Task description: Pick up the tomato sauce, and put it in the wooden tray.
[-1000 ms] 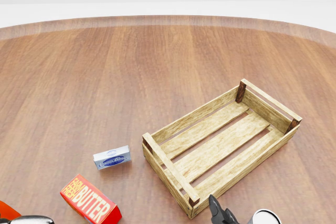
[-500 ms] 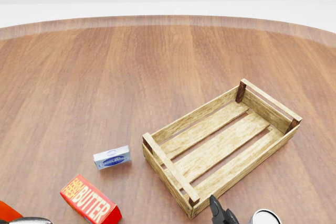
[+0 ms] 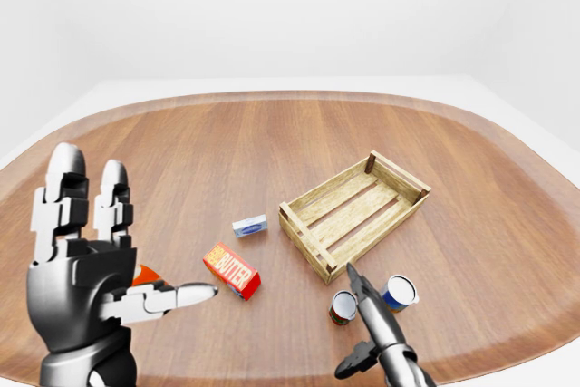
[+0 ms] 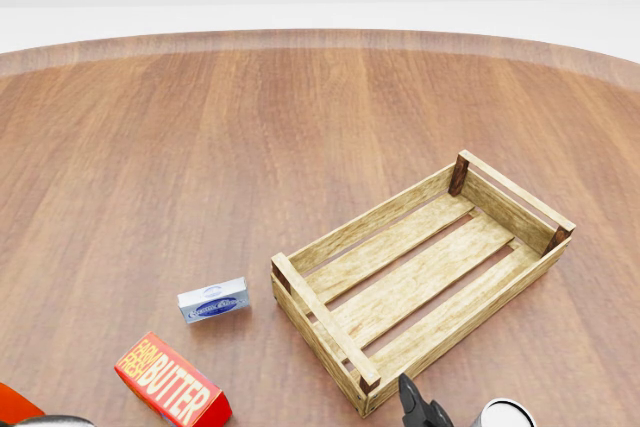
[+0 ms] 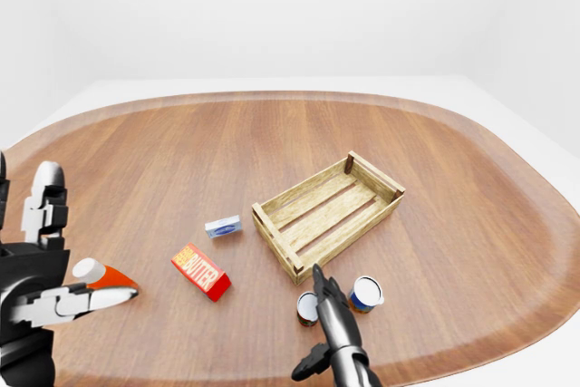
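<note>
The tomato sauce can (image 3: 343, 307), with a red and green label, stands upright on the wooden table just below the near corner of the wooden tray (image 3: 304, 228). The slatted tray holds nothing. My right hand (image 3: 362, 328) is open at the bottom of the left-eye view. One dark finger points up between the tomato sauce can and a blue can (image 3: 399, 292); I cannot tell whether it touches either. My left hand (image 3: 127, 242) is open and raised at the far left, fingers up and thumb pointing right, holding nothing.
A red butter box (image 3: 232, 270) and a small blue-and-white box (image 3: 249, 225) lie left of the tray. A red bottle (image 5: 107, 275) lies behind my left thumb. The round table's rim (image 3: 507, 351) curves close below the cans.
In the head view the grey part of my left hand has sunk slightly at the bottom left edge. My right finger and the objects have barely moved.
</note>
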You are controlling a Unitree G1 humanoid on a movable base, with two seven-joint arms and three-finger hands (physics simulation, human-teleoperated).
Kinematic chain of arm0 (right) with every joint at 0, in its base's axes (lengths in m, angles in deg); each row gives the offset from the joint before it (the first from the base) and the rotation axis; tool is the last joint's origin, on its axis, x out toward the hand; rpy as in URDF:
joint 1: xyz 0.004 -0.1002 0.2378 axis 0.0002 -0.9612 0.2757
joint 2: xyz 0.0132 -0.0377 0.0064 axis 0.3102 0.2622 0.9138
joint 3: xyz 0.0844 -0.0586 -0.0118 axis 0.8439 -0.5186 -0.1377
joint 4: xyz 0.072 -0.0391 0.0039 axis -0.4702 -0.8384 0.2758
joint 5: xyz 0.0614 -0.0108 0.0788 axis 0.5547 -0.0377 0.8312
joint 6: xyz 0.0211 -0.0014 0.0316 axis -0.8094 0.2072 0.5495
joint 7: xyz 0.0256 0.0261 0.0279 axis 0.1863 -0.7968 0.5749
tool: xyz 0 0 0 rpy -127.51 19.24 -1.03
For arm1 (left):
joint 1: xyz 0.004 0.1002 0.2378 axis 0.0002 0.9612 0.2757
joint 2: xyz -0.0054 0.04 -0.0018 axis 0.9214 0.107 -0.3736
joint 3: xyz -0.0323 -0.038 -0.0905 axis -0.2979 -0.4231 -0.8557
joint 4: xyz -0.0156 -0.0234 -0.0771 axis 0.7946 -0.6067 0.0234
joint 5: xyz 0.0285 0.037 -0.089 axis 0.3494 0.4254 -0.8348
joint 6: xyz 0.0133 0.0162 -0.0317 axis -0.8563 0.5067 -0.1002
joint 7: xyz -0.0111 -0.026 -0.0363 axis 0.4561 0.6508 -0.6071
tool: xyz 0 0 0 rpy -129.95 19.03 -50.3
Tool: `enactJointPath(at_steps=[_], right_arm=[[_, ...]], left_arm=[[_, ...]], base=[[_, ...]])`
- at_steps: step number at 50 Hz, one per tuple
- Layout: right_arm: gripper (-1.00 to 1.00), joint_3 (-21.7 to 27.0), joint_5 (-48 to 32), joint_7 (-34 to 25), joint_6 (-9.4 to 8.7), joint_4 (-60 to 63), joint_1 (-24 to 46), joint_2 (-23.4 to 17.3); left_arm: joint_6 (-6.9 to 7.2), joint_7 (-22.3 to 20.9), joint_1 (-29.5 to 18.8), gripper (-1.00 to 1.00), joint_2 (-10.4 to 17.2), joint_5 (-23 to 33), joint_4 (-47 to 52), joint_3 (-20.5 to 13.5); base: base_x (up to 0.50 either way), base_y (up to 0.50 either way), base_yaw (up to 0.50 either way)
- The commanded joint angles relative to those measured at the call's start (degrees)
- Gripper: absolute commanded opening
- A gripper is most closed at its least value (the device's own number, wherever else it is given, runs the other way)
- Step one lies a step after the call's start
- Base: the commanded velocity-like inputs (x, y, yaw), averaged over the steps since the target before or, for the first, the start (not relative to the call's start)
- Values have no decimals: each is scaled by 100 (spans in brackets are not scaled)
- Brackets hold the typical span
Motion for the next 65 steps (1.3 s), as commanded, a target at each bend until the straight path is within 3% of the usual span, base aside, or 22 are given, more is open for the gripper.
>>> enactJointPath(at_steps=[1,56,57,59,60,61,65], right_arm=[[100,33,11,9,0,-124,58,16],[100,163,-14,-3,0,-500,199,100],[95,169,-8,0,0,-497,200,103],[4,176,1,-6,0,-492,201,104],[-64,173,-6,-7,0,-490,199,102],[-89,170,-6,-10,0,-489,196,103],[-100,165,-8,-15,0,-494,196,102]], left_arm=[[0,-10,5,99,-8,-11,15,-14],[0,17,7,98,10,72,-56,86],[0,21,1,98,13,64,-56,78],[0,20,1,99,14,64,-55,75],[0,18,3,98,15,53,-46,67],[0,16,5,98,15,46,-38,61],[0,15,2,99,13,36,-29,46]], base=[[0,0,0],[0,0,0],[0,0,0],[0,0,0],[0,0,0],[0,0,0],[0,0,0]])
